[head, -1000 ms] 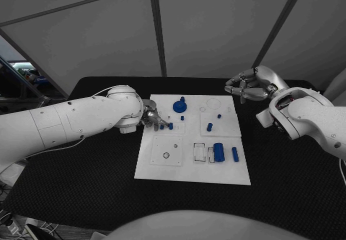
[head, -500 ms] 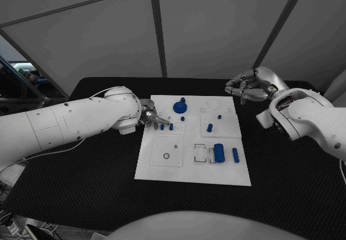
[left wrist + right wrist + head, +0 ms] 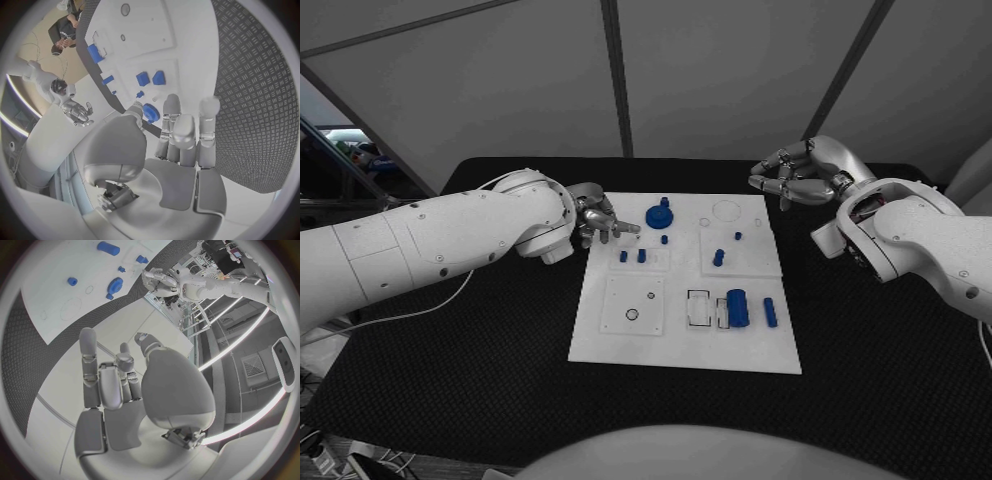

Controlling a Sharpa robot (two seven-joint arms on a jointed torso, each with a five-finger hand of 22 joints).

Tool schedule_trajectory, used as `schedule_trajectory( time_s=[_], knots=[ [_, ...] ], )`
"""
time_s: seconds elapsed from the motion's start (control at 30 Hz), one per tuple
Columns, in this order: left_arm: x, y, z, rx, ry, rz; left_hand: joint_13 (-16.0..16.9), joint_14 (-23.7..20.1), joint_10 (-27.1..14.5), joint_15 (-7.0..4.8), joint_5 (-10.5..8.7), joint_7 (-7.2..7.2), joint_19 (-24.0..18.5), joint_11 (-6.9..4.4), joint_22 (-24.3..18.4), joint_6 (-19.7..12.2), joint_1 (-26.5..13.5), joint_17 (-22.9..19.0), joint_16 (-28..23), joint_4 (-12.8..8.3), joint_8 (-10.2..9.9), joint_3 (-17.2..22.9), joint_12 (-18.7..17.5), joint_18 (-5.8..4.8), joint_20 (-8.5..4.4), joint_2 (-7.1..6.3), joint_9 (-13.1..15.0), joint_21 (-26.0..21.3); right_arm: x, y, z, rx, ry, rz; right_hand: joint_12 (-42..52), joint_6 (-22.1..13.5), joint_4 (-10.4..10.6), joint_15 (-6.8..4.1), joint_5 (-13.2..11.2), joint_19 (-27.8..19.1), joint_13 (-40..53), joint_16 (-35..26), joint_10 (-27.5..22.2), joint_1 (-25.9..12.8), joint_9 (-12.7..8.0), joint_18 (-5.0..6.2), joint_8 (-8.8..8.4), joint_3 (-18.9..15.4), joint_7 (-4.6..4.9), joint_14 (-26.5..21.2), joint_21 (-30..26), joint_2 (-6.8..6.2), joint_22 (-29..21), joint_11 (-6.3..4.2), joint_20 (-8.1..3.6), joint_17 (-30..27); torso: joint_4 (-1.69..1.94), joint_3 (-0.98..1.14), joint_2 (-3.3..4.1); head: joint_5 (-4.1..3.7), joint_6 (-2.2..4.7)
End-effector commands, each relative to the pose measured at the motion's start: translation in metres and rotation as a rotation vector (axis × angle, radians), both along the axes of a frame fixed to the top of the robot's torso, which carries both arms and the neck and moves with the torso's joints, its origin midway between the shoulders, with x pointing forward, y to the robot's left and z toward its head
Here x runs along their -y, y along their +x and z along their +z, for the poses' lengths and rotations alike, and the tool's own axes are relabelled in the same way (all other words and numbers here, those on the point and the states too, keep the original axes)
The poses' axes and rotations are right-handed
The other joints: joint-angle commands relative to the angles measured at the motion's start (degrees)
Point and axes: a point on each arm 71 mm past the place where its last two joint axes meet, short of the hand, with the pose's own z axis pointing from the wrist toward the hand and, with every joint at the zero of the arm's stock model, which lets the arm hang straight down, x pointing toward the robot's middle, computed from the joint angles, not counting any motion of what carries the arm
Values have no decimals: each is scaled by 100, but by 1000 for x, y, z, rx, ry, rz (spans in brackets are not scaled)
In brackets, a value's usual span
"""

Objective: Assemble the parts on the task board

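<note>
No legible writing appears on any surface. The left hand (image 3: 596, 222), fingers apart and holding nothing, has moved sideways from the two small blue pegs (image 3: 632, 256) and now hovers at the upper left edge of the task board (image 3: 687, 345), beside the blue gear (image 3: 659, 213). A blue cylinder (image 3: 737, 306) lies lower right on the board, and the right hand (image 3: 795, 175) stays off its far right corner above the black table (image 3: 473, 360), fingers loosely curled, empty.
</note>
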Motion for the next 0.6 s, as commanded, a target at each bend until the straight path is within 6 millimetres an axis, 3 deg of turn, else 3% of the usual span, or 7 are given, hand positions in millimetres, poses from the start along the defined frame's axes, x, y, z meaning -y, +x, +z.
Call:
schedule_trajectory(
  time_s=[0.03,0.1,0.2,0.3,0.37,0.6],
  knots=[
    [6,5,12,139,-180,-19,-111,-532,-409,129,22,117,-233,138,-260,-192,341,-808,-510,-41,-117,-69,-122,-98,121,14,-141,-416,-1,0,1,4,-1,7,-3,-21,17,-34,35,-6,1,-19,-27,25,5,106,8,25,-1,92,-20,-11,-8,-5,-6,-3,-4,6,0,-10,19],
    [11,6,16,190,-215,-48,-234,-1108,-786,226,22,188,-432,231,-431,-292,708,-1684,-1109,-176,-213,-10,-283,-101,206,61,-241,-703,-1,0,1,4,-1,7,-3,-21,17,-34,35,-6,1,-19,-27,25,5,106,8,25,-1,92,-20,-11,-8,-5,-6,-3,-5,8,-1,-14,22],
    [19,6,22,279,-242,-110,-457,-1642,-1155,350,1,267,-664,323,-715,-352,1323,-1978,-1538,-433,-360,199,-480,-84,324,169,-401,-1130,-1,0,1,4,-1,7,-3,-21,17,-34,35,-6,1,-19,-27,25,5,106,8,25,-1,92,-20,-11,-8,-5,-6,-3,-8,4,4,-30,42],
    [31,4,25,399,-234,-200,-727,-1652,-1227,327,11,237,-604,340,-880,-281,1899,-2149,-1656,-714,-545,518,-668,-53,369,152,-578,-1315,-1,1,1,3,-1,7,-3,-21,17,-34,35,-6,1,-19,-27,25,5,106,8,25,-1,92,-20,-11,-8,-5,-6,-3,-13,4,1,-47,58],
    [37,2,26,453,-214,-246,-951,-1508,-1129,304,10,214,-450,323,-927,-151,2062,-2195,-1554,-799,-709,711,-780,-54,355,47,-729,-1336,-2,1,1,3,-1,8,-3,-21,17,-34,35,-6,1,-19,-27,25,5,106,8,25,-1,92,-20,-11,-8,-5,-6,-3,-16,9,-1,-55,71],
    [59,1,19,545,-97,-386,-1229,-1521,-1238,334,0,220,-383,353,-944,-80,2058,-2225,-1428,-835,-935,832,-970,-62,357,-178,-907,-1360,-3,1,0,3,0,10,-4,-23,20,-35,38,-5,-4,-21,-28,27,6,106,12,30,-2,92,-21,-9,-9,-5,-7,-5,-14,2,7,-113,102]
  ],
)
